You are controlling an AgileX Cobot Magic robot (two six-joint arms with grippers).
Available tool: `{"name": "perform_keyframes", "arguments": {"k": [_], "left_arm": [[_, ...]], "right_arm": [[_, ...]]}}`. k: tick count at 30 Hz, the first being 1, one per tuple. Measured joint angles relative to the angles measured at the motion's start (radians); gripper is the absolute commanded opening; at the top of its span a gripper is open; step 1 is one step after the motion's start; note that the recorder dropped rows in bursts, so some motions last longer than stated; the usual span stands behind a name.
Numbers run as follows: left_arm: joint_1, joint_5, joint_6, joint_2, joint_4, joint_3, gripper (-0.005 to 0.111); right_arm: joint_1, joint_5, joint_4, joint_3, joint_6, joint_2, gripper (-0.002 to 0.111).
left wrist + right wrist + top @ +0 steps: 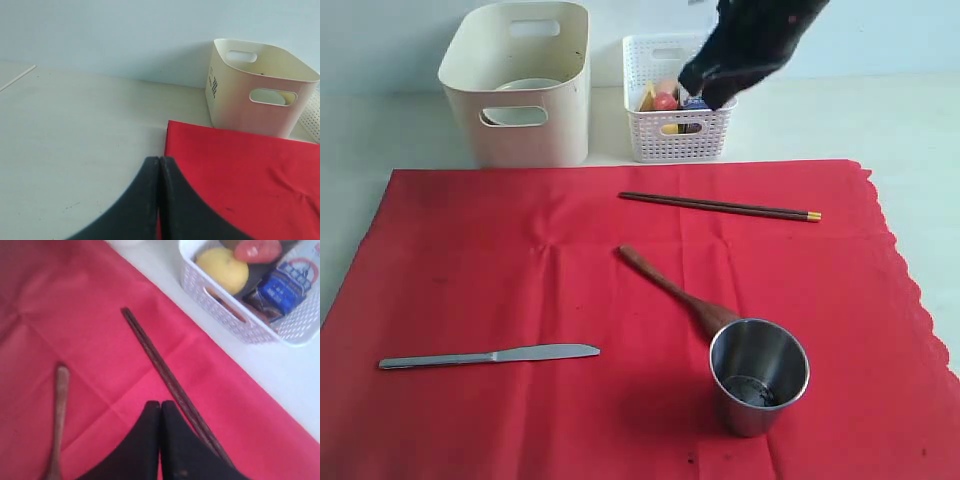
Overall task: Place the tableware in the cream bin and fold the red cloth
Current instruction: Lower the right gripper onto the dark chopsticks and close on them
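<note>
The right gripper [708, 90], jaws pressed together and empty, is hanging at upper middle over the white basket [650, 140], while the dark chopsticks [720, 206] are lying just below it on the red cloth [520, 270], running left-to-right, on this arm's side.

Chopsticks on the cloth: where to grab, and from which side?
Near mid-length, from straight above. The chopsticks lie flat and side by side on the red cloth, so jaws closing across their width pinch both together, and a middle grip should keep them level. The wooden spoon lies apart. The right gripper is shut and must open first.
</note>
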Motion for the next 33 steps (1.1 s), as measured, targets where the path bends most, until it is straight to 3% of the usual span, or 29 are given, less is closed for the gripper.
{"name": "perform_keyframes", "arguments": {"k": [3,6,7,20,24,29,33], "left_arm": [[0.000,0.000,0.000,0.000,0.000,0.000,0.001],[0.000,0.000,0.000,0.000,0.000,0.000,0.001],[0.000,0.000,0.000,0.000,0.000,0.000,0.001],[0.000,0.000,0.000,0.000,0.000,0.000,0.001],[0.000,0.000,0.000,0.000,0.000,0.000,0.001],[0.000,0.000,0.000,0.000,0.000,0.000,0.001],[0.000,0.000,0.000,0.000,0.000,0.000,0.001]], "right_arm": [[0.000,-0.154,-0.044,0.099,0.035,0.057,0.020],[0.000,-0.216,-0.048,0.117,0.039,0.124,0.042],[0.000,-0.224,-0.055,0.117,0.039,0.148,0.044],[0.000,-0.274,-0.129,0.117,-0.025,0.275,0.045],[0.000,-0.286,-0.129,0.117,-0.037,0.283,0.035],[0.002,-0.281,-0.127,0.117,-0.065,0.285,-0.001],[0.002,-0.269,-0.127,0.114,-0.066,0.281,0.000]]}}
